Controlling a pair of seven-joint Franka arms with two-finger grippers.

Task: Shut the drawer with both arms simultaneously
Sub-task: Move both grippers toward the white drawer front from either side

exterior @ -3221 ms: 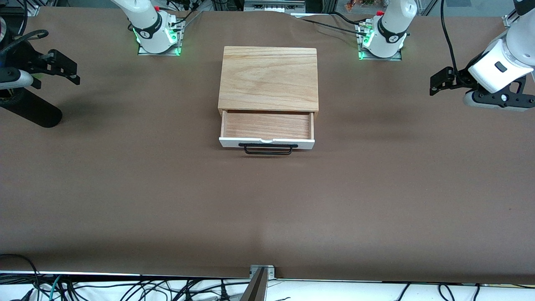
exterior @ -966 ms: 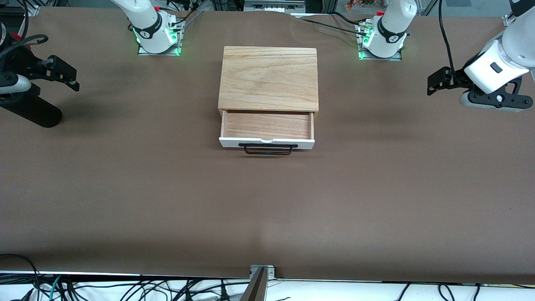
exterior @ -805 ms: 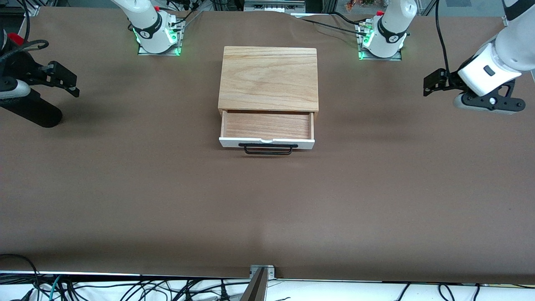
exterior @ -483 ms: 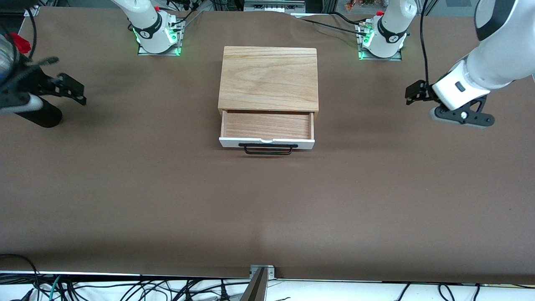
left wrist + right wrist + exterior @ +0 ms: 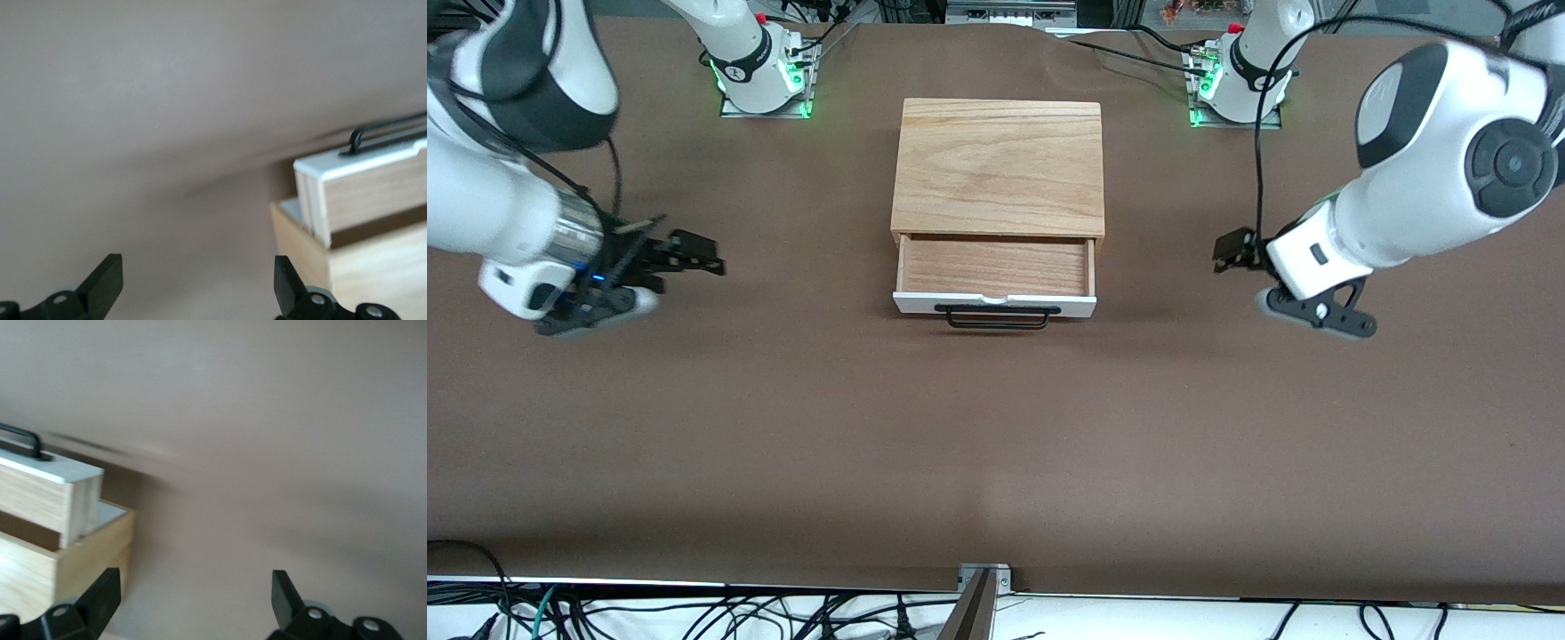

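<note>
Now both arms are hanging at mid-height of the frame: the left gripper (image 5: 1232,252) at centre-right over bare brown desk (image 5: 996,444), fingers spread wide, the right gripper (image 5: 694,253) at centre-left, equally wide. Between them the shallow wooden drawer with white front and black wire handle (image 5: 996,280) is sitting pulled out of its light oak box (image 5: 998,169), upper centre. Nothing is blocking either path. The risk, as I judge it: uneven pushes skewing the drawer or shoving the box.

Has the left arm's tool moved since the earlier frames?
Yes. The left tool has swung in from the table's end toward the open drawer.
</note>
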